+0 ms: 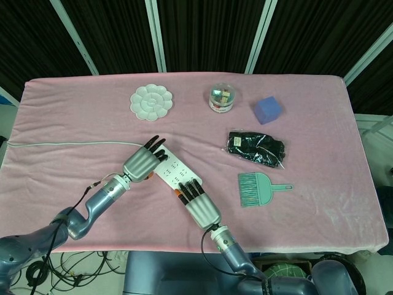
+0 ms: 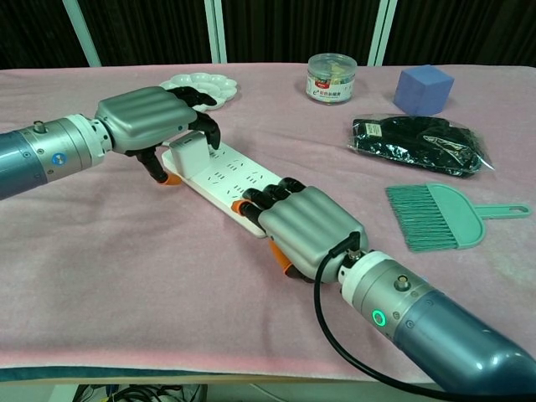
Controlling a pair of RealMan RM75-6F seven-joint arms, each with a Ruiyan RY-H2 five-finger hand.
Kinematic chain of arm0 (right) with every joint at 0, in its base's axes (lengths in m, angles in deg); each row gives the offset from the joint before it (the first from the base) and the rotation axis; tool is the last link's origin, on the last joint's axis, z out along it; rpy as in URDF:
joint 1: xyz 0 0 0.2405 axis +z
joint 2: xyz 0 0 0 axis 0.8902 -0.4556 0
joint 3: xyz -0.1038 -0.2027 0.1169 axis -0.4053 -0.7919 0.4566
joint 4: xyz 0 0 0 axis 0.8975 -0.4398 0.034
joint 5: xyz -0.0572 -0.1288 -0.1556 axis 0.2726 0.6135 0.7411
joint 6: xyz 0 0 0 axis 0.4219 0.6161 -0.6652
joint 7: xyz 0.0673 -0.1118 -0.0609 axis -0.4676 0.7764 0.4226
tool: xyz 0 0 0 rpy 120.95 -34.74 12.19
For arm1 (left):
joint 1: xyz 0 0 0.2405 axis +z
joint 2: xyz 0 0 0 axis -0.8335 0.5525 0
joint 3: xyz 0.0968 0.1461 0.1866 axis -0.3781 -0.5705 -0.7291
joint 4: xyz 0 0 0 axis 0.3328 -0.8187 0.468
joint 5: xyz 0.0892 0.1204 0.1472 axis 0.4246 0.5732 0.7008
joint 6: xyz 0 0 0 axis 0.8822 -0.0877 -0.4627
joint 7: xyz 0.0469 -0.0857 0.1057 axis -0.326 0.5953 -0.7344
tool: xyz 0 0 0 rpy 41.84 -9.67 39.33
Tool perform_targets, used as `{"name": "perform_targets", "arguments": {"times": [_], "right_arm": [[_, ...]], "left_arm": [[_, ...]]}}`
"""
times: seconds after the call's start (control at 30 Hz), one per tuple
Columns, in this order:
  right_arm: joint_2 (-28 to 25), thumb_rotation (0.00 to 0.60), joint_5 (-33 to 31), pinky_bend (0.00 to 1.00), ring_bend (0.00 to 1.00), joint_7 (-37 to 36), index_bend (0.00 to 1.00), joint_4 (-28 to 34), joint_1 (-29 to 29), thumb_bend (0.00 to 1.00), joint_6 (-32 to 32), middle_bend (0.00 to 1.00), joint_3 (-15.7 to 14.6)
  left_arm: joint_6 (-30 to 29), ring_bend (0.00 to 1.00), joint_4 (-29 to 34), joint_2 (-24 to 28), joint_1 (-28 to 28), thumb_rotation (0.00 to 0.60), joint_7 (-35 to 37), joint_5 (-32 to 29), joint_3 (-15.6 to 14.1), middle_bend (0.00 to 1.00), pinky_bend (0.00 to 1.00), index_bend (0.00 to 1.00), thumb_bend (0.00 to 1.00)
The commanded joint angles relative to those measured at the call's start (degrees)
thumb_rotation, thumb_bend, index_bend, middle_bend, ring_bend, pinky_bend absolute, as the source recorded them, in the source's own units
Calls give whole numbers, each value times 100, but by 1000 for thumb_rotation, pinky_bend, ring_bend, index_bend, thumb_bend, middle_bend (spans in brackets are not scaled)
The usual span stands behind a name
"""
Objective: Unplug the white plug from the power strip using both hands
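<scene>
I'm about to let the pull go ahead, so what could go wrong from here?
The left hand sits over the white plug, but a firm grasp isn't visible, so its fingers may slip off. The right hand presses only the near end of the power strip; the far end could lift with the plug.

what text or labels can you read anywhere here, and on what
None can be read for certain.
Clear jar: a red and white label with print, too small to read.
Power strip: small grey marks by the sockets, not legible.
Right arm's wrist: a lit green ring symbol, no words.
White plug, brush, blue cube: no visible text.
</scene>
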Motion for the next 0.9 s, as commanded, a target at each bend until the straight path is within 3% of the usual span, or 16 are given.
{"name": "perform_targets", "arguments": {"times": [0.03,0.4,0.57,0.9], "right_arm": [[-6,600,-8,84,112,-5,178,0,-2,789,-6,120,0],[-25,600,-59,84,112,0,187,-11,-2,788,13,120,-22],[-36,600,-74,84,113,12,194,8,0,786,17,120,-29],[-67,600,-106,84,116,38,207,54,10,770,3,123,-22]], "left_arm": [[-11,0,-44,-27,-5,600,16,-3,1,346,64,370,238],[-62,15,-154,-148,-21,600,109,-2,-6,375,91,399,290],[-83,50,-170,-188,-8,600,223,-16,-7,449,110,450,421],[-45,86,-171,-202,-16,600,293,-30,-26,515,131,516,546]]}}
